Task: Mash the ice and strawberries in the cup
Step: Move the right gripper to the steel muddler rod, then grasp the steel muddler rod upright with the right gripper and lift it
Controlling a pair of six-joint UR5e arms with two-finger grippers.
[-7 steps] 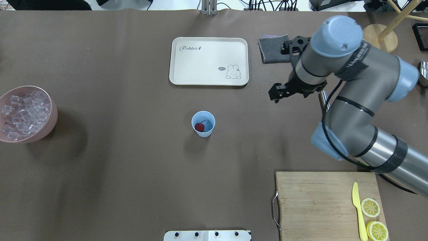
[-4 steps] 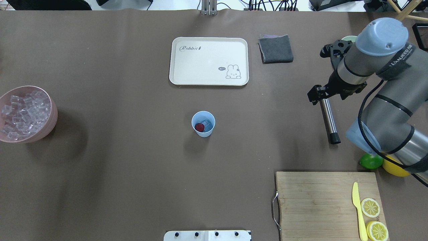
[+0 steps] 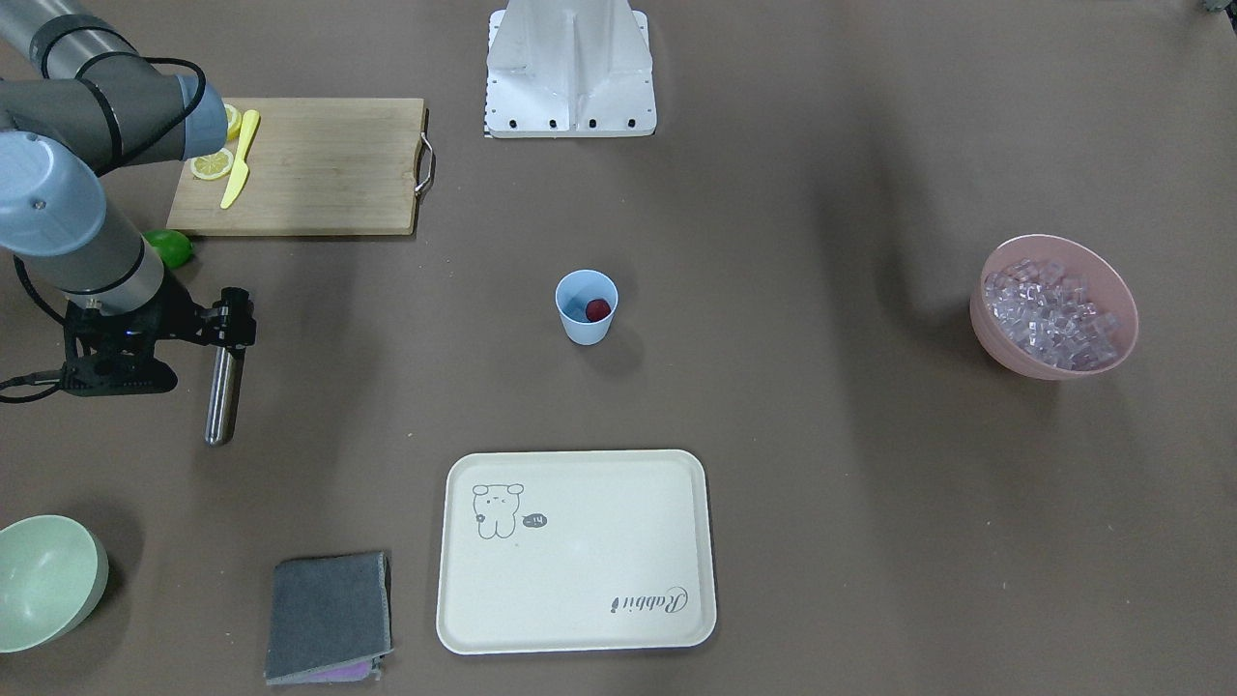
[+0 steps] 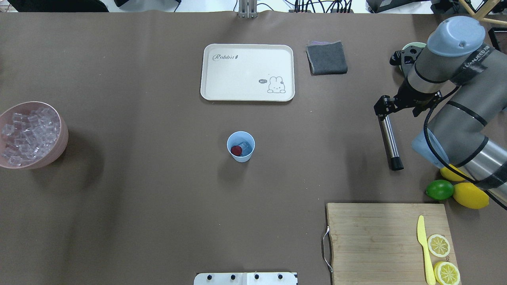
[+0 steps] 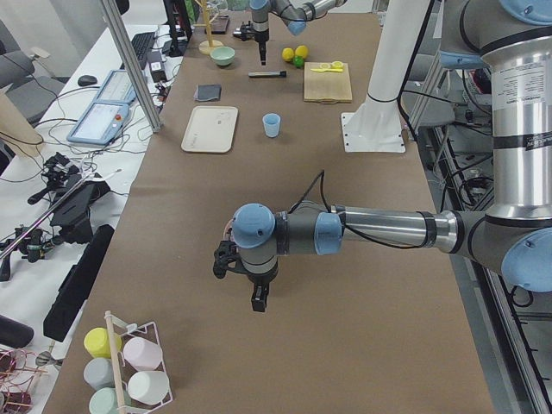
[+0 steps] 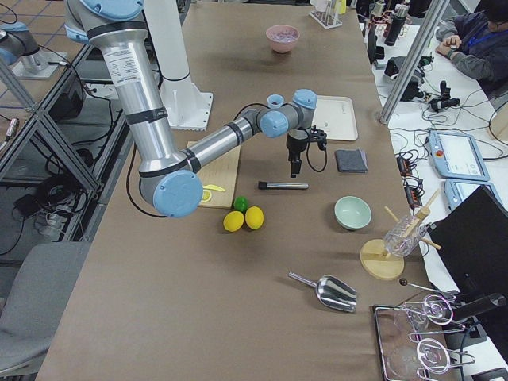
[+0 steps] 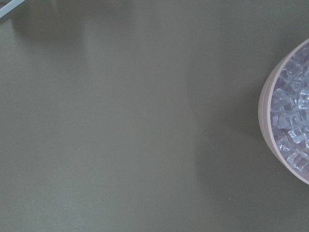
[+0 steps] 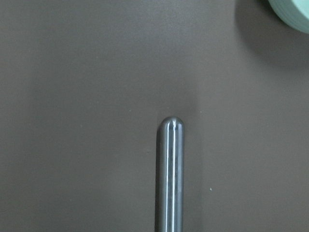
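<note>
Two pincers: I cannot tell if the left pincer [image 5: 259, 300] or right pincer [image 4: 382, 106] is spread or pressed together. From overhead, the cup [image 4: 242, 158] sits mid-table, with the tray [image 4: 245, 71] at 12 o'clock, the pink bowl [image 4: 63, 143] at 9, and the metal stick [image 4: 389, 136] at 3, under the right pincer. The stick looks hard and slippery; grab its middle. The cup looks light and tippy, holding a strawberry [image 4: 236, 150] and ice [image 4: 246, 148]. Nothing blocks it.

1. We find the strawberry [image 4: 236, 150] and ice [image 4: 245, 148] inside the cup [image 4: 241, 157].
2. Beyond the cup: the tray [image 4: 247, 72].
3. Far left of the cup: the bowl [image 4: 64, 138]; right of it: rod [image 4: 390, 138], board [image 4: 376, 237].
</note>
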